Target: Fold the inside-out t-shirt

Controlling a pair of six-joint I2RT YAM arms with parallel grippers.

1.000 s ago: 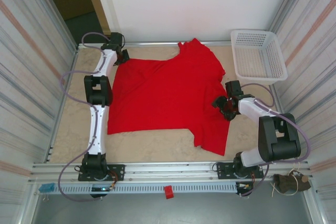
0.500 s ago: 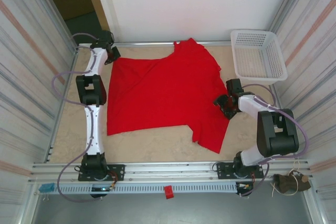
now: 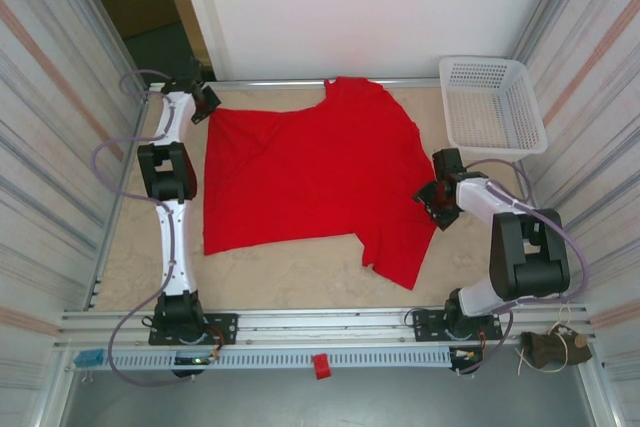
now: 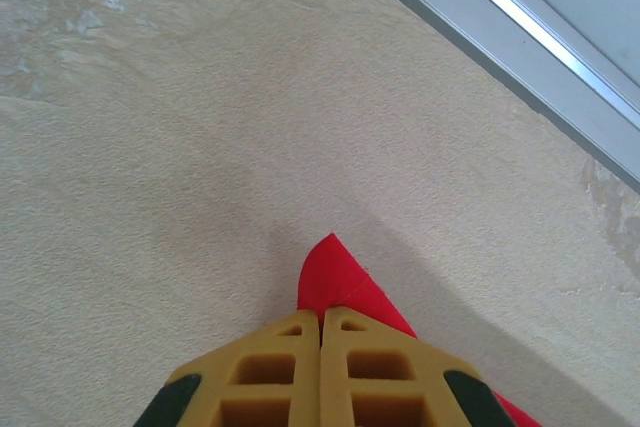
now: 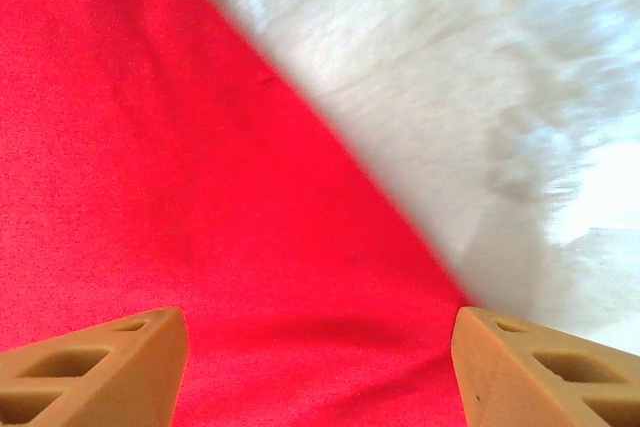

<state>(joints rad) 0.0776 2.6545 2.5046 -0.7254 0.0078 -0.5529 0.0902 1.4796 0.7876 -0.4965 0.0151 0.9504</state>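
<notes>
Nearest the arm bases, bare counter (image 3: 290, 282) runs in front of the inside-out t-shirt (image 3: 310, 182). Red shirt lies spread mostly flat mid-counter, one flap reaching toward the near right, creases across its left half. At the shirt's right edge sits the right end effector (image 3: 432, 205), low over the fabric. Wrist view: its fingers (image 5: 100, 362) spread wide apart, red cloth under and between them, nothing gripped, released. Can't tell if the tips touch the cloth. At the shirt's far-left corner is the left end effector (image 3: 205, 107), arm stretched long. Wrist view: fingers (image 4: 270, 372) clenched together on a pointed tip of the red fabric, corner pinched. Beyond the shirt's far-right side, apart from it, stands the white lattice basket (image 3: 495, 112).
</notes>
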